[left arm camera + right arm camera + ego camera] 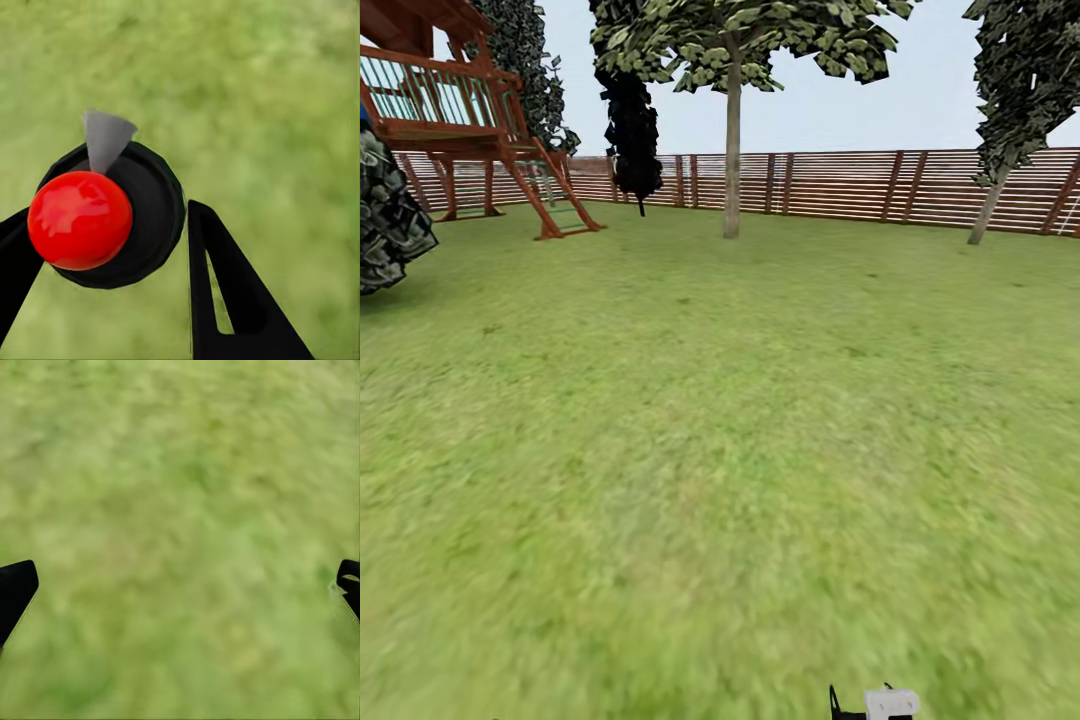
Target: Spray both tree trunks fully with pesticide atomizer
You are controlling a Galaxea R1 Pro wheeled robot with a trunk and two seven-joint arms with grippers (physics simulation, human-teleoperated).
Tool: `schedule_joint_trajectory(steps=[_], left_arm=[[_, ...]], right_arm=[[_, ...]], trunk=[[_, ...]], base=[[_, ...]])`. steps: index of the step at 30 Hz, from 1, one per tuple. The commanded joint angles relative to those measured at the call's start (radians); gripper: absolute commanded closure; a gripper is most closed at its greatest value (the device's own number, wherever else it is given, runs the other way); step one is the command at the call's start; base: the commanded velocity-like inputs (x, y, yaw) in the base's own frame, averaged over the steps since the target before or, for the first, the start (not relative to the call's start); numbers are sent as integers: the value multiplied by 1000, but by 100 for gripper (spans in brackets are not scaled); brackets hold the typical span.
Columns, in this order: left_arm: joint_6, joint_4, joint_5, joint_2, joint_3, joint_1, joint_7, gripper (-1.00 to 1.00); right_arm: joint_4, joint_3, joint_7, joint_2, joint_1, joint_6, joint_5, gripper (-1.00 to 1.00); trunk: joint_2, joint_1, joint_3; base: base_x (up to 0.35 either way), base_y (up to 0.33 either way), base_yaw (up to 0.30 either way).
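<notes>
In the left wrist view the pesticide atomizer (112,225), a round black body with a glossy red ball and a grey cone nozzle, sits between my two black fingers (225,292). My left gripper (109,214) is shut on it, above blurred grass. The right gripper (185,574) is open over bare lawn, its fingertips wide apart with nothing between them. In the head view one tree (740,40) stands far ahead near the fence, its straight pale trunk (732,160) bare low down. A second leafy tree (1025,80) with a thin leaning trunk (988,205) stands at the far right.
Green lawn (720,450) stretches from me to a brown slatted fence (840,185). A red wooden play tower with a ladder (470,120) stands at the back left. A black column-shaped tree (630,120) is beside it, and a dark bush (385,215) at the left edge.
</notes>
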Motion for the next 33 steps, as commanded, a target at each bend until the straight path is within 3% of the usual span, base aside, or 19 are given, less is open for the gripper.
schedule_joint_trajectory(steps=[1,33], left_arm=[[-4,1,-10,0,8,-1,2,100],[-3,1,-10,0,8,-1,2,100]], right_arm=[[0,7,-10,0,-1,-1,5,-100],[1,7,-10,0,-1,-1,4,-100]], trunk=[[0,0,-1],[0,0,-1]], base=[[339,0,0],[339,0,0]])
